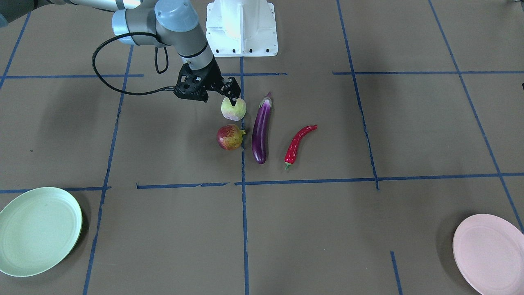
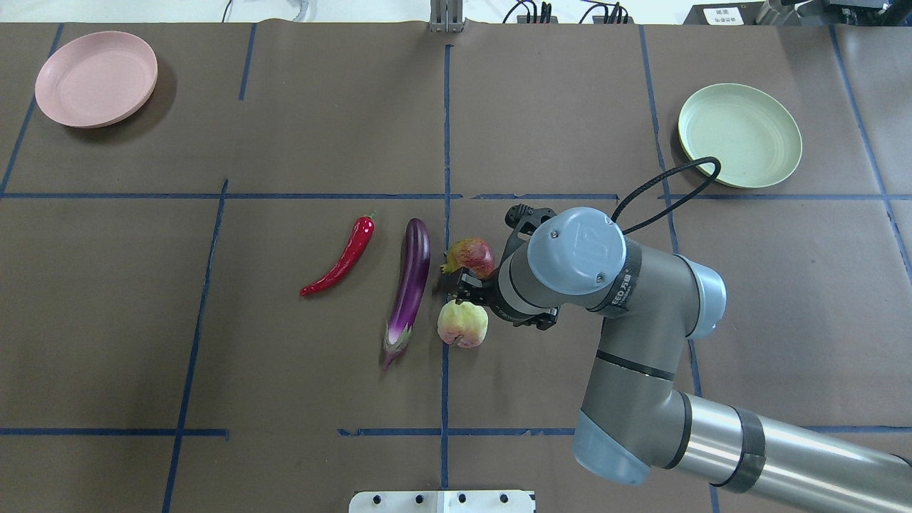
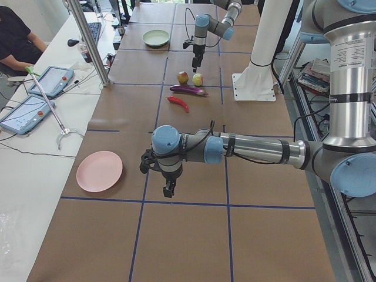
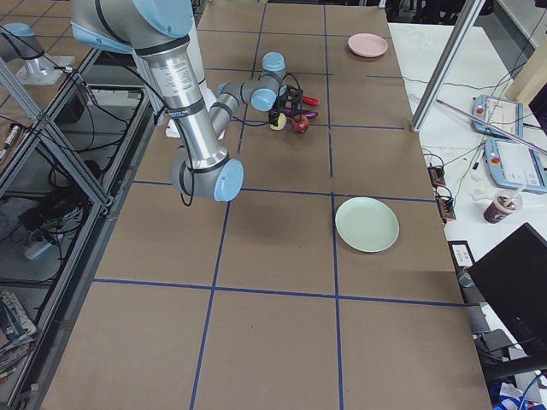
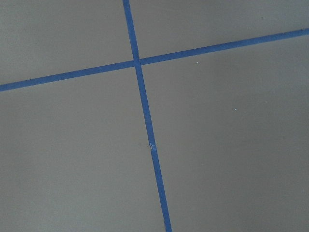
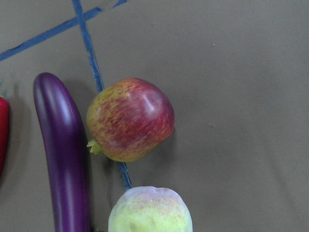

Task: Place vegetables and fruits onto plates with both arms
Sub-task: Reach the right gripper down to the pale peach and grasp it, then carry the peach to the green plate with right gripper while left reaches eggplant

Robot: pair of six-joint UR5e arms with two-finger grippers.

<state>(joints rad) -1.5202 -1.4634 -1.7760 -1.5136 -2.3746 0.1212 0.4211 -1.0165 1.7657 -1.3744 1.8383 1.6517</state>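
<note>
My right gripper (image 1: 233, 98) hangs open just above the pale yellow-green fruit (image 1: 234, 110), its fingertips at the fruit's top; in the overhead view the gripper (image 2: 463, 285) sits between that fruit (image 2: 463, 324) and the red-yellow pomegranate-like fruit (image 2: 474, 253). The purple eggplant (image 1: 261, 131) and red chili (image 1: 298, 143) lie beside them. The green plate (image 1: 39, 231) and pink plate (image 1: 489, 254) are bare at the far corners. My left gripper (image 3: 168, 191) hovers over bare table near the pink plate (image 3: 100, 170); I cannot tell if it is open.
The white base block (image 1: 241, 26) stands at the robot's edge of the table. Blue tape lines (image 5: 145, 116) cross the brown table cover. A side table with tablets (image 3: 53, 79) and a seated person (image 3: 14, 35) are beyond the far edge.
</note>
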